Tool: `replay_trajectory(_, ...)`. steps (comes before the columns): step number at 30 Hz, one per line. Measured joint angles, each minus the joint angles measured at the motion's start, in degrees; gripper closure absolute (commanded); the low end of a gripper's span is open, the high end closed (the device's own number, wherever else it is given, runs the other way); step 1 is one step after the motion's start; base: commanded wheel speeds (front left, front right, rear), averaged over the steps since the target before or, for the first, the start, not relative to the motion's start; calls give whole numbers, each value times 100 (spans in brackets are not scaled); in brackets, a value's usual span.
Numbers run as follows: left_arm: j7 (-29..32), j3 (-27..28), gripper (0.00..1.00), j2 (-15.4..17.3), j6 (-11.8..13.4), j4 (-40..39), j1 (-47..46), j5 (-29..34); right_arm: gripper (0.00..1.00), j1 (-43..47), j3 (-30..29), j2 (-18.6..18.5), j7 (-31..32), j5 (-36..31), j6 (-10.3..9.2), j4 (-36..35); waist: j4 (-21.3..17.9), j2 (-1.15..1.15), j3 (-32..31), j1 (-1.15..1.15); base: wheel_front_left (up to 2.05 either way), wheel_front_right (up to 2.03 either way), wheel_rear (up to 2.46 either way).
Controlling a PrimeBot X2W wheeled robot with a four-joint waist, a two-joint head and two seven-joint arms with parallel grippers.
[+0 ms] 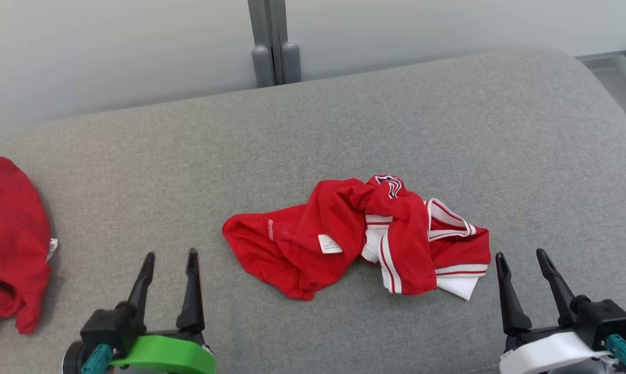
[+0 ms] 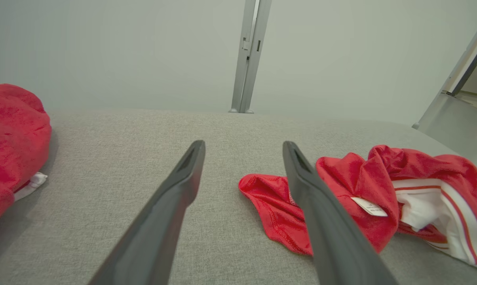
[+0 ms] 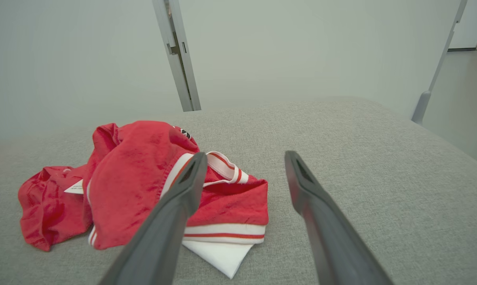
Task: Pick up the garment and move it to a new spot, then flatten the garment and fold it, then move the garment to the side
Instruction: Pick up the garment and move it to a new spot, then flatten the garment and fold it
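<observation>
Grey woven upholstery covers a broad cushion (image 1: 448, 130) set against a pale wall, with a metal post (image 1: 274, 47) behind its far edge. Somewhat right of the middle, closer to the near edge than the far one, lies the garment (image 1: 354, 234), a crumpled red piece with white and red striped trim. Its long axis runs side to side, roughly along the near edge, with a plain red end to the left and a bunched, trimmed end with a white flap to the right. Both grippers hang by the near edge, jaws spread wide and nothing between them. The garment sits between the two. The right gripper (image 1: 520, 253) is nearer, its fingertips just beside the white flap, while the left gripper (image 1: 170, 254) stands apart from the red end with bare cushion between. I judge the right arm has the shorter reach, inward toward the left. The folds hide what kind of garment this is and where its hems run. A small white label (image 1: 329, 243) shows, its print too small to read, and a dark printed mark (image 1: 390, 184) on the far side is half tucked under. Another red cloth (image 1: 11, 234) at the left edge is cut off in the head view.
</observation>
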Motion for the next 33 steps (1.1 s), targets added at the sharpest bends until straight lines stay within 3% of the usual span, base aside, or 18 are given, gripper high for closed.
replay_trajectory(8,-24,732,0,-683,-377,305,695,984,0,172,-52,25,0,-53,0,-16,0,0,-294,0,0,0,0)
replay_trajectory(14,-33,1223,0,-975,-800,222,1028,1634,0,217,-40,71,-1,-77,0,-3,78,0,-406,0,0,0,0)
replay_trajectory(23,-33,1574,0,-1199,-1314,212,1185,1978,0,272,-18,101,-1,-109,0,19,217,0,-502,0,0,0,0)
replay_trajectory(33,-33,1538,0,-1237,-1518,465,1172,1986,0,268,68,108,-1,-110,0,31,190,0,-449,0,0,0,0)
